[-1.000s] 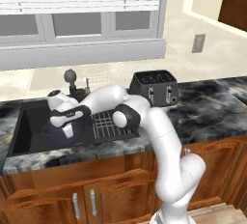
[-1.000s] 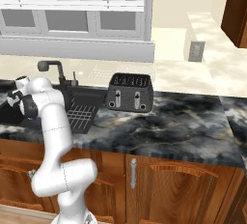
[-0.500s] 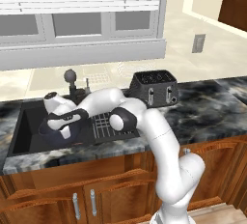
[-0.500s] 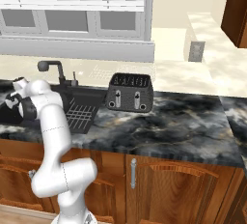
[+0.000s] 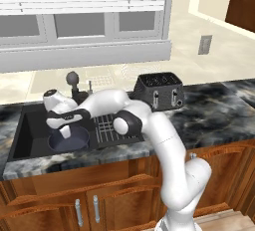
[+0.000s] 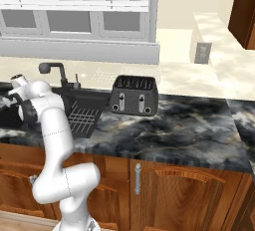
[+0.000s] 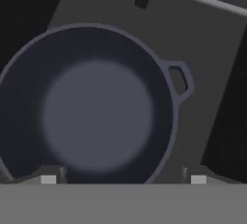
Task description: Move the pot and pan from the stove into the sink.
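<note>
The pincer (image 5: 63, 131) hung over the sink (image 5: 30, 125) with its jaws spread wide, one fingertip (image 7: 48, 177) on either side of the pot's near rim and gripping nothing. The pot (image 5: 69, 139) sat upright on the sink floor, right below the hand, one loop handle (image 7: 179, 80) showing. A ribbed rack (image 5: 107, 128) lay just beside it, a toaster (image 5: 159, 90) further along the worktop (image 5: 214, 115).

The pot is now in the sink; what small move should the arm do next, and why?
Probably lift the hand straight up. The pot sits upright in the sink, and the fingers stand apart astride its rim, so nothing is held; rising clears the rim.
</note>
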### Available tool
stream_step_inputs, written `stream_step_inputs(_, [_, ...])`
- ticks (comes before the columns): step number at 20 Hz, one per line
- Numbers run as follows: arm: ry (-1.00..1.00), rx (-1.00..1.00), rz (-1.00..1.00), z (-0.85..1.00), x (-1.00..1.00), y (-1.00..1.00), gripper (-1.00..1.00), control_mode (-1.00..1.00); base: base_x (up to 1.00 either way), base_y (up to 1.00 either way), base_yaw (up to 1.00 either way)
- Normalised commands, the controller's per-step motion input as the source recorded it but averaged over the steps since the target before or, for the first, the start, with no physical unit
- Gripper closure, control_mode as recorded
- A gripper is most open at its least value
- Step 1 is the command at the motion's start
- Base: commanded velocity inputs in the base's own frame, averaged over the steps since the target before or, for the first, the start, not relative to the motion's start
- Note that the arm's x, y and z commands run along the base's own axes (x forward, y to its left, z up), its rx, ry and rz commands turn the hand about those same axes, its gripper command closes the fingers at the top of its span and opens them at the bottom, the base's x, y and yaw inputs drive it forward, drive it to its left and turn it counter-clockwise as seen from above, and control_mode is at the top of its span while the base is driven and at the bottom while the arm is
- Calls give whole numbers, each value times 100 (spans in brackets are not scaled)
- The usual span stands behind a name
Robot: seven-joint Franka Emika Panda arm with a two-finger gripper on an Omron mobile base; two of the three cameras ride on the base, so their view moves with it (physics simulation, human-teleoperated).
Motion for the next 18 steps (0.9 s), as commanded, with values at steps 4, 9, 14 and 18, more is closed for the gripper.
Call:
stream_step_inputs(4, [2,0,-9,80,-7,11,-100,-100,0,0,0])
stream_step_inputs(9, [5,0,-9,73,-31,1,-100,-100,0,0,0])
stream_step_inputs(14, [1,0,-2,34,-84,-13,-100,-100,0,0,0])
stream_step_inputs(18, [0,0,0,25,-99,-16,-100,-100,0,0,0])
